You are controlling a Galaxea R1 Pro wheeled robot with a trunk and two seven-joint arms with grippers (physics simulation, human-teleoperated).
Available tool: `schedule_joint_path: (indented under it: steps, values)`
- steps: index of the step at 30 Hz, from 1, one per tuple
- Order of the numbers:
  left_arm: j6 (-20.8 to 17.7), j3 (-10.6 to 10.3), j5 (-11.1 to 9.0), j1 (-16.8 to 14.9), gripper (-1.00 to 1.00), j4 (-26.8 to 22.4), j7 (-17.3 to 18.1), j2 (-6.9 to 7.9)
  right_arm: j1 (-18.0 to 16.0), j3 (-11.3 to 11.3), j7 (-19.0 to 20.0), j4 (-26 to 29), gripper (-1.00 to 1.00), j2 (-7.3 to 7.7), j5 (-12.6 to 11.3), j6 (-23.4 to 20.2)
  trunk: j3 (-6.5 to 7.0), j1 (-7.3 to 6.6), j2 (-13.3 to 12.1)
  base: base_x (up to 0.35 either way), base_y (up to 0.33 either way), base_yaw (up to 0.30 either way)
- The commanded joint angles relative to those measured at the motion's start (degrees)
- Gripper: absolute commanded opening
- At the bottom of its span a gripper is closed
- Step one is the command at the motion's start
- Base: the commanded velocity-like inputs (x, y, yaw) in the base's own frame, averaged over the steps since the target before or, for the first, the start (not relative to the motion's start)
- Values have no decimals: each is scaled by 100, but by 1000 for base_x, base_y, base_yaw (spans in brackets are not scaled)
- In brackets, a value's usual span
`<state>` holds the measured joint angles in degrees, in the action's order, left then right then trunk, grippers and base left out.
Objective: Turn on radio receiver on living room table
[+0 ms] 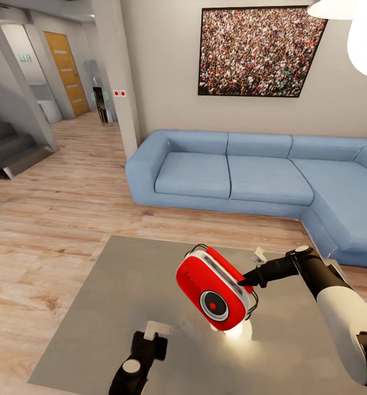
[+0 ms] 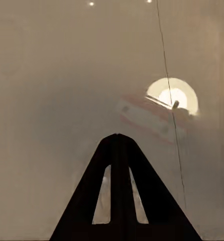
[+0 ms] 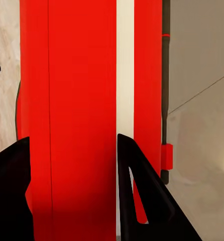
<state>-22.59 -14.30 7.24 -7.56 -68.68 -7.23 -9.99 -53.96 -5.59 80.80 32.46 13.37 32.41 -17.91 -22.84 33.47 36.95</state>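
Right gripper: clamped on the radio, one black finger on each side of its red body in the right wrist view, one of them against the white rim.
Left gripper: fingers pressed together, holding nothing, low over the near part of the table, left of the radio.
Radio: lifted off the table, tilted, its round dial facing near and up; a faint reflection of it shows on the glossy top in the left wrist view.
Table: grey, reflective, a bright lamp glare under the radio.
Sofa: light blue, beyond the table's far edge.
Picture: on the wall above the sofa.
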Motion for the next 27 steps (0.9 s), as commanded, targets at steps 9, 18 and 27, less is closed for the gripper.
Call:
schedule_joint_path:
  steps: [9,18,27]
  values:
    - [-486,-1394,155,-38,-100,-37,15,0,-1,-4,45,-3,-100,-2,-14,-2,0,0,0,0,0,0]
    - [-517,-1557,179,-148,-100,-546,94,0,-1,20,3,-32,-100,-295,-8,-2,0,0,0,0,0,0]
    - [-1006,-1558,148,-541,-100,-811,129,0,-1,22,-12,-34,-100,-334,-1,-2,0,0,0,0,0,0]
